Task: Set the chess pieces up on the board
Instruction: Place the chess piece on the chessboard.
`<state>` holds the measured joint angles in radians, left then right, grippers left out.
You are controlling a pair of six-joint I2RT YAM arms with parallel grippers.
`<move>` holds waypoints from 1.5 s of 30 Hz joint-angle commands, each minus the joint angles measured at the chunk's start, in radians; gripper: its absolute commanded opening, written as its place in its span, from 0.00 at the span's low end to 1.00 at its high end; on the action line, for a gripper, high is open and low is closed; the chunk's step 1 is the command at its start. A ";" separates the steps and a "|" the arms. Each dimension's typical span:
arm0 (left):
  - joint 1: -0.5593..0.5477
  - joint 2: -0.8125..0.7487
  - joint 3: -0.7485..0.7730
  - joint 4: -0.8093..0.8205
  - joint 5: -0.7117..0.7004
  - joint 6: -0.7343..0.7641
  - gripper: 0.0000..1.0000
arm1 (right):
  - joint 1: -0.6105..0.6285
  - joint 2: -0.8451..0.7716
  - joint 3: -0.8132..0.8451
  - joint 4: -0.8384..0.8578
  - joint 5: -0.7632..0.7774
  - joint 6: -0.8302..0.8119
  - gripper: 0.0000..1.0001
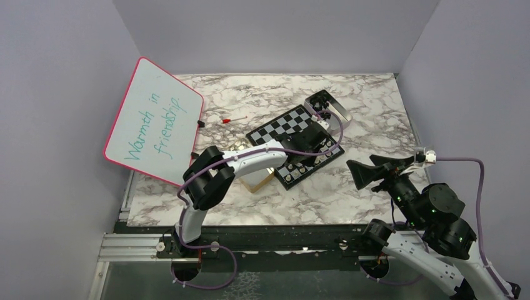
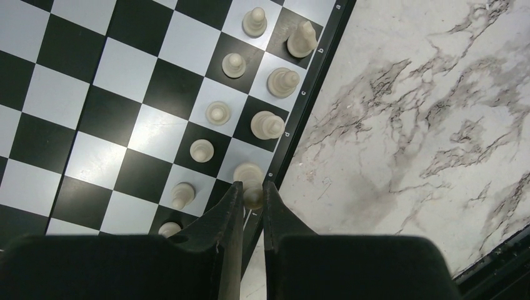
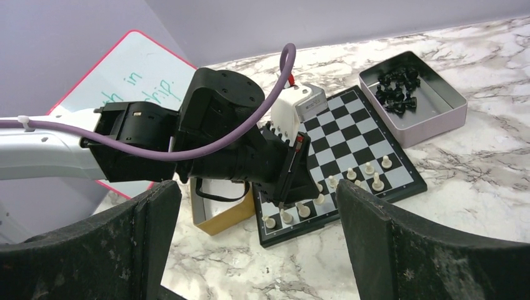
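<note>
Whiteboard [image 1: 153, 122]: it leant at the far left, pink-framed with green writing, well apart from the play.
Gold tin [image 1: 255, 182]: it lay on the worktop [image 1: 375, 112] just beside the board's near-left corner, half hidden under the left arm.
Left pincer [image 2: 252, 187]: it was clenched on a pale piece [image 2: 249, 172], the two dark fingers nipping its head from above.
Pale piece: it stood upright in the edge row of the board [image 2: 125, 62], beside the rim. I could not tell whether its base was fully down on the square.
Neighbours: taller pale pieces [image 2: 267, 125] filled the same edge row, with a line of pawns [image 2: 217, 113] one row in, all upright and apart from one another.
Handling: to my eye these pieces were light, stiff and smooth, easy to tip or flick away. The head or neck looked the best place to hold one, taken straight down so the fingers cleared the neighbours.
Board: it sat askew in the middle of the worktop, its far rows bare.
Black pieces [image 3: 395, 92]: they were heaped in an open tin [image 3: 437, 122] just beside the board's far right corner, none yet on a square.
Right pincer [image 1: 359, 175]: it gaped wide, held nothing, and hung well off to the right of the board.
</note>
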<state>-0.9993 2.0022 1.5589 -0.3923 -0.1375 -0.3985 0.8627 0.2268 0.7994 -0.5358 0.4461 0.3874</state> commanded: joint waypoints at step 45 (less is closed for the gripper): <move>-0.013 -0.011 0.029 -0.001 -0.023 0.011 0.32 | 0.004 0.019 0.031 -0.058 0.026 0.040 1.00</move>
<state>-1.0039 2.0460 1.5597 -0.3805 -0.1478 -0.3843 0.8627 0.2340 0.8146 -0.5632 0.4530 0.4042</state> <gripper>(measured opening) 0.297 0.998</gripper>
